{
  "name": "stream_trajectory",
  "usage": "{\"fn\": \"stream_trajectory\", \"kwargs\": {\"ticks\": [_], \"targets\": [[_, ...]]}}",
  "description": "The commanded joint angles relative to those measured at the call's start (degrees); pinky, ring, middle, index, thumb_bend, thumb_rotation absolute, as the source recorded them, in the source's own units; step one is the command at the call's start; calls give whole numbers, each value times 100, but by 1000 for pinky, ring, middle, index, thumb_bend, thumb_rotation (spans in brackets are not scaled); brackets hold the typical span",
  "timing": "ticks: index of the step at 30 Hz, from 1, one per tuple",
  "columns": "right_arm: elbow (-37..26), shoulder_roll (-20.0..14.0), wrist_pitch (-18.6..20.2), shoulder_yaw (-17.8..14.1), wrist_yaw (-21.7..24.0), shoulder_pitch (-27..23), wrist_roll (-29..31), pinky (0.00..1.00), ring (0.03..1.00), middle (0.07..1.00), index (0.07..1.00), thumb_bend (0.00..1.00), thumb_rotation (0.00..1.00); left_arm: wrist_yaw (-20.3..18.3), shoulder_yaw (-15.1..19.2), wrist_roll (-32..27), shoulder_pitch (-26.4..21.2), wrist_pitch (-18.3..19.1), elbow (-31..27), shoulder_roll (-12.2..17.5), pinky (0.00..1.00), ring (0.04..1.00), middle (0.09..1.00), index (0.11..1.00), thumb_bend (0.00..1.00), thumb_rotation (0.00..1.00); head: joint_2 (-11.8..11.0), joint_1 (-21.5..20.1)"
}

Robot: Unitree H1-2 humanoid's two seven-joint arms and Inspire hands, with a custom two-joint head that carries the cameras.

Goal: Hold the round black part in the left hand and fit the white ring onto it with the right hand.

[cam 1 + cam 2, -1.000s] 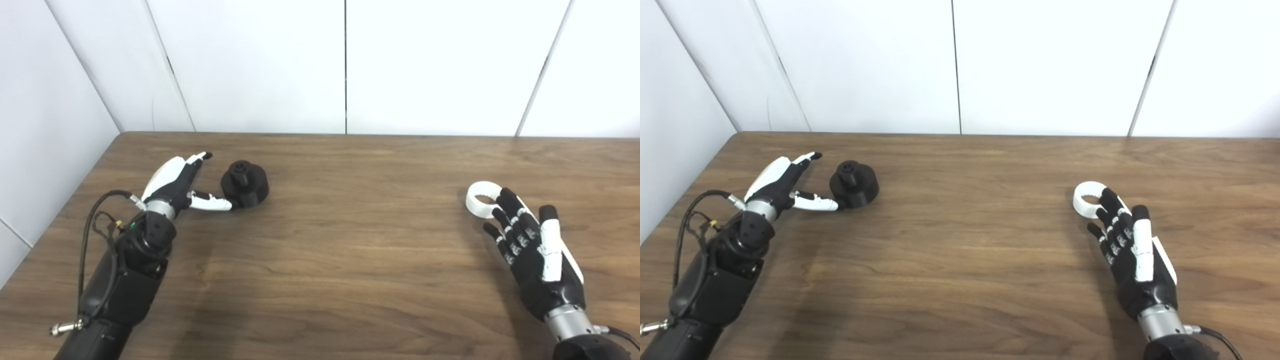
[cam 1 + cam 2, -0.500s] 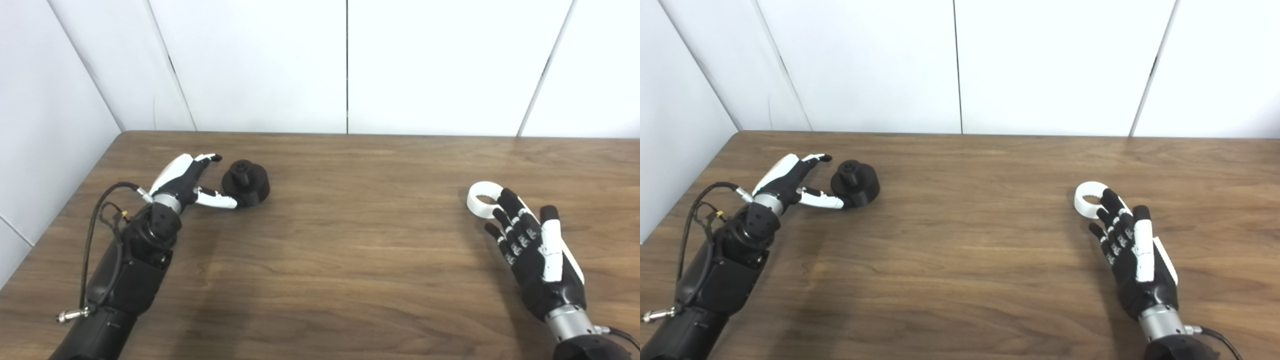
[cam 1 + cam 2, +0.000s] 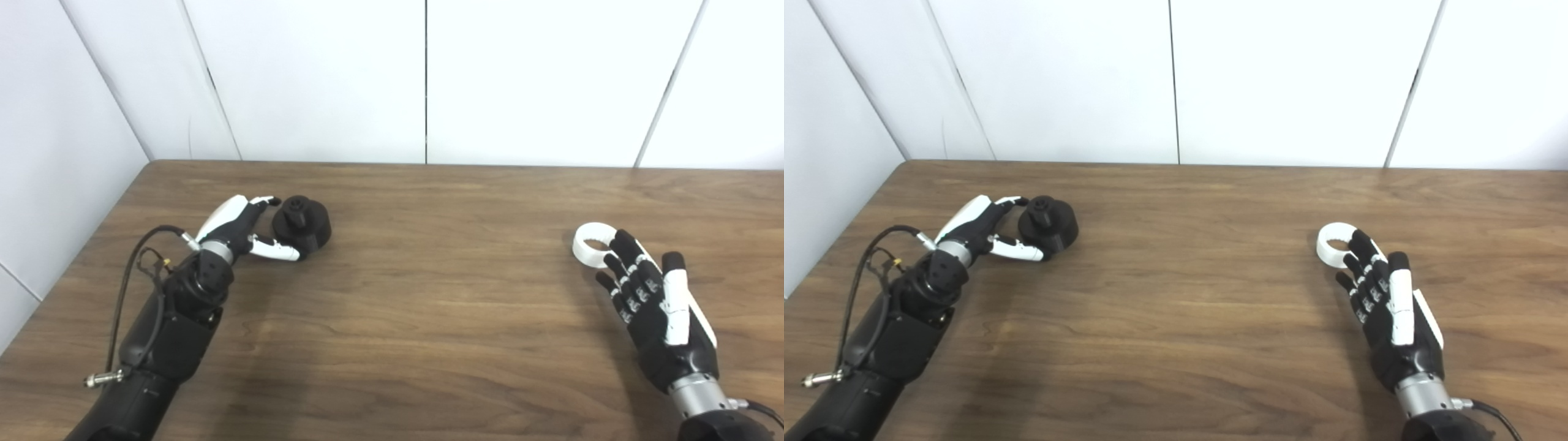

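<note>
Wooden table is carrying one round black part and one white ring. Your left hand is spreading around the part; your right hand is held open above the table, fingers splayed, fingertips overlapping the ring.

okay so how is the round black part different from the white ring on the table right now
The round black part is black and solid, with a raised hub on top; the white ring is a white open hoop. The black part sits left, between the left hand's spread fingers and thumb, not yet gripped; the ring lies right, at the open right hand's fingertips. Both rest on the wooden table.
</note>
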Motion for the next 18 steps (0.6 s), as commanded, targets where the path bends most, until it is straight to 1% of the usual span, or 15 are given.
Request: {"fn": "stream_trajectory", "kwargs": {"ticks": [1, 7, 15, 17, 18], "targets": [[-196, -58, -219, -28, 72, -161, 22, 947, 977, 968, 933, 627, 1000, 216, -10, 107, -359, -213, -5, 106, 988, 1000, 1000, 919, 957, 252, 10, -3], [-256, -41, -182, -41, 37, -134, 15, 946, 983, 970, 936, 633, 1000, 300, -58, 77, -405, -333, 113, 25, 972, 1000, 1000, 911, 957, 234, -9, -34], [-251, -43, -236, -34, 35, -98, -33, 938, 981, 971, 933, 626, 1000, 320, -116, 47, -447, -376, 209, -31, 963, 1000, 1000, 923, 946, 264, -14, -57], [-231, -52, -262, -34, 53, -90, -38, 944, 985, 975, 933, 629, 1000, 338, -119, 50, -443, -375, 202, -43, 966, 1000, 1000, 919, 935, 264, -24, -56], [-226, -54, -267, -35, 64, -87, -30, 949, 986, 976, 936, 624, 1000, 351, -108, 38, -433, -384, 184, -49, 966, 1000, 1000, 901, 912, 257, -24, -57]]}}
